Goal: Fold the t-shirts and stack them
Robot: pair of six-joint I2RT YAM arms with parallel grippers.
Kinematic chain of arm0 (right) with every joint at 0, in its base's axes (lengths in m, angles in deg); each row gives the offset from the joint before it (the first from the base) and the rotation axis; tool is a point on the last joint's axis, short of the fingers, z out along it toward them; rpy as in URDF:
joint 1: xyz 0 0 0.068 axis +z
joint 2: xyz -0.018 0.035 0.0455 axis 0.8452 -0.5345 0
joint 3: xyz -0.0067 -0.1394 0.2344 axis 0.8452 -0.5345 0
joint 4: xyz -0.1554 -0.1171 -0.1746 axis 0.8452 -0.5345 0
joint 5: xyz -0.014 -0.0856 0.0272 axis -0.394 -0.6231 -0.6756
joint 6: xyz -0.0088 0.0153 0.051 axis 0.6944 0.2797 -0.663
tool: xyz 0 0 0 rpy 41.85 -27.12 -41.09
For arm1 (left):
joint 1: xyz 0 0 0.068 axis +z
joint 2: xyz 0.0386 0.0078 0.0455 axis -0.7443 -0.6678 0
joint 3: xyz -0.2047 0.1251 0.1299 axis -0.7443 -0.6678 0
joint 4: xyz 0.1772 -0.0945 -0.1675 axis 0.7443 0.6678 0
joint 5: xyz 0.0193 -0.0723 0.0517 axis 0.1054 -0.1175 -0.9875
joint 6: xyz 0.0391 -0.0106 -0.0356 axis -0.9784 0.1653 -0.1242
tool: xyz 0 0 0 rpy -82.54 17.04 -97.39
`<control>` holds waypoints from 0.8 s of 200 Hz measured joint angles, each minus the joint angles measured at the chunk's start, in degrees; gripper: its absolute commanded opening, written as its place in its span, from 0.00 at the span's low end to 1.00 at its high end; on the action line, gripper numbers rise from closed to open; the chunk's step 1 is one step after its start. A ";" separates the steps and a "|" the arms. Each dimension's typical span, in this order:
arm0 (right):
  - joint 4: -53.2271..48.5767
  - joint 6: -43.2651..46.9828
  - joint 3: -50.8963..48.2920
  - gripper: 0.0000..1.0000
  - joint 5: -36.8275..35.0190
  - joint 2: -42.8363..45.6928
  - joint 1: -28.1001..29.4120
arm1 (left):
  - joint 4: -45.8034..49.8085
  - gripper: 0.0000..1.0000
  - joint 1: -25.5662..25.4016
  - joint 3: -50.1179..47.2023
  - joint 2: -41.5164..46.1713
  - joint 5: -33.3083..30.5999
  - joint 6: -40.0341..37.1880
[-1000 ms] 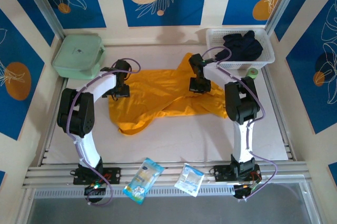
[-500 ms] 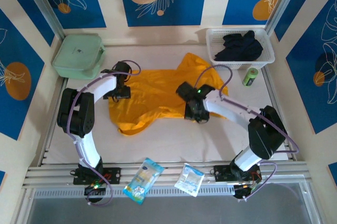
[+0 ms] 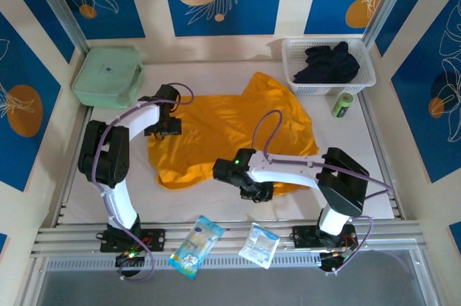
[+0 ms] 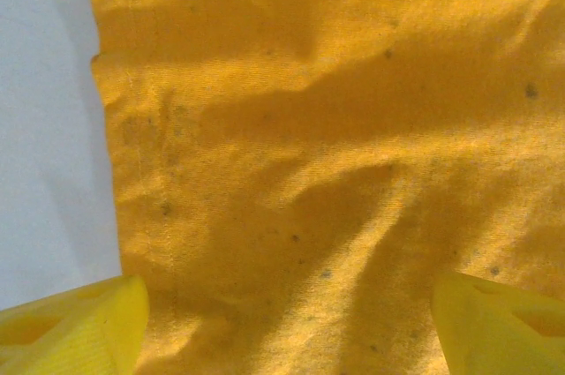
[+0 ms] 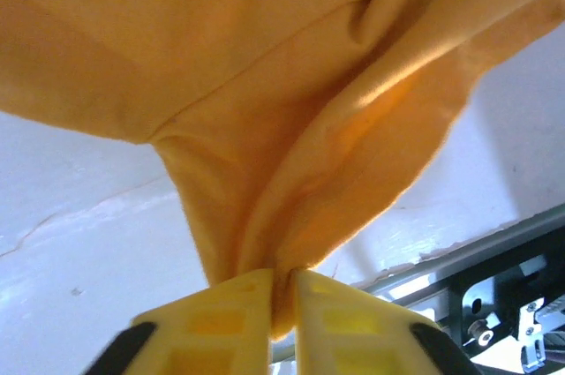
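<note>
Jaws of the right gripper (image 5: 282,291) are pressed almost together on a bunched fold of the orange-yellow t-shirt (image 3: 230,126), and the cloth fans out from that pinch in loose, sagging pleats. Jaws of the left gripper (image 4: 282,331) stand spread wide just above the shirt's left side, close to its stitched hem (image 4: 132,181), and grip nothing.

From the top view I see the shirt lying mostly flat in the middle of the surface (image 3: 209,75), with its near edge gathered up where my right arm has it.

I judge it light and completely limp. Whatever I lift will trail and crumple, and nothing will hold a crease by itself. A thin single layer could slide out of a shallow pinch. I would take hold at the hem or a seam, where the cloth is doubled. With one gripper at each corner, well apart, the edge stays taut between them.
</note>
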 measured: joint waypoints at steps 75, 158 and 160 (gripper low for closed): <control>-2.62 -0.24 -0.83 0.39 -2.82 7.04 -4.61 | -0.31 0.83 -0.07 -0.92 0.00 0.13 0.00; 10.32 6.71 -24.74 0.40 0.55 26.47 -29.27 | -0.33 0.83 -0.66 -0.92 0.00 0.52 0.00; 10.71 6.82 -24.94 0.40 0.68 26.67 -29.70 | -0.33 0.83 -0.66 -0.92 0.00 0.52 0.00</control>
